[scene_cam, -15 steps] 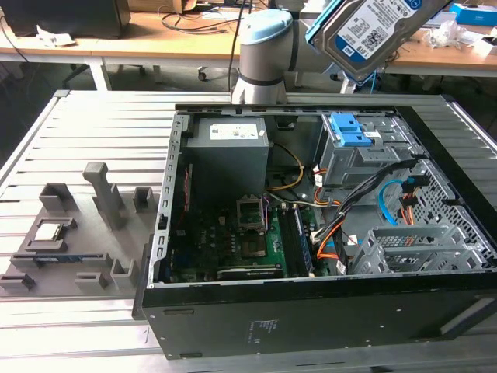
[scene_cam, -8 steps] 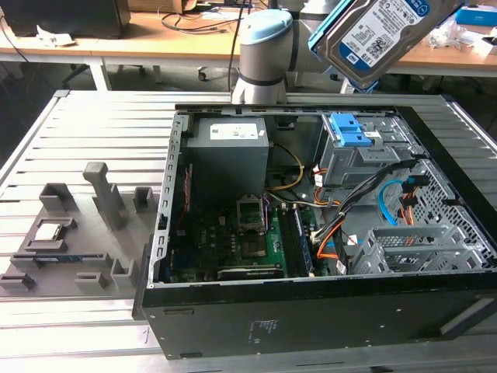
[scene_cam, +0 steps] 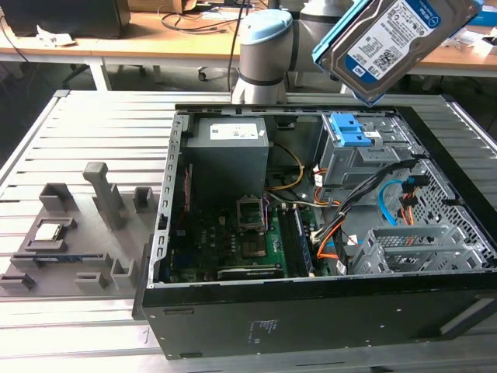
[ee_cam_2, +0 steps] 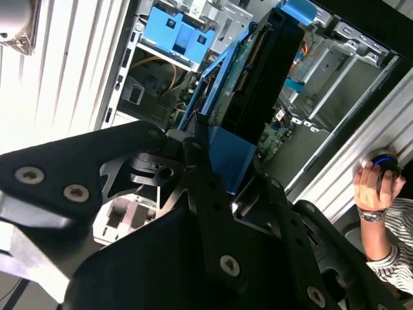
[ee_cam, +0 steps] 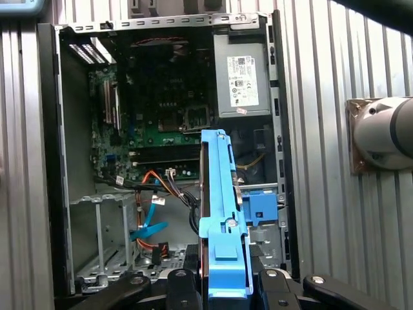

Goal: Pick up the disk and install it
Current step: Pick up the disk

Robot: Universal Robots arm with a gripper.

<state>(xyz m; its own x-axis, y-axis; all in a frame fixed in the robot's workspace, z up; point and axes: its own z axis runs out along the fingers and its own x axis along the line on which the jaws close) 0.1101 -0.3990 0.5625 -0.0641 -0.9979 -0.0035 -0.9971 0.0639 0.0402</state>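
The disk (scene_cam: 396, 39), a silver hard drive with a white-and-blue label and a blue frame, hangs tilted in the air above the far corner of the open computer case on the exterior view's right. In the first wrist view the disk (ee_cam: 222, 213) is seen edge-on, its blue frame toward the camera, and my gripper (ee_cam: 222, 278) is shut on it with black fingers on both sides. In the second wrist view the disk (ee_cam_2: 258, 84) stands out from the gripper (ee_cam_2: 226, 168) over the case. The blue-fronted grey drive cage (scene_cam: 353, 144) sits below the disk.
The open computer case (scene_cam: 167, 233) holds a power supply (scene_cam: 229, 151), a motherboard (scene_cam: 233, 241), orange and blue cables (scene_cam: 388, 206) and an empty metal bay (scene_cam: 411, 249). A grey fixture (scene_cam: 70, 233) lies on the exterior view's left. A person's hand (ee_cam_2: 374, 187) rests beside the table.
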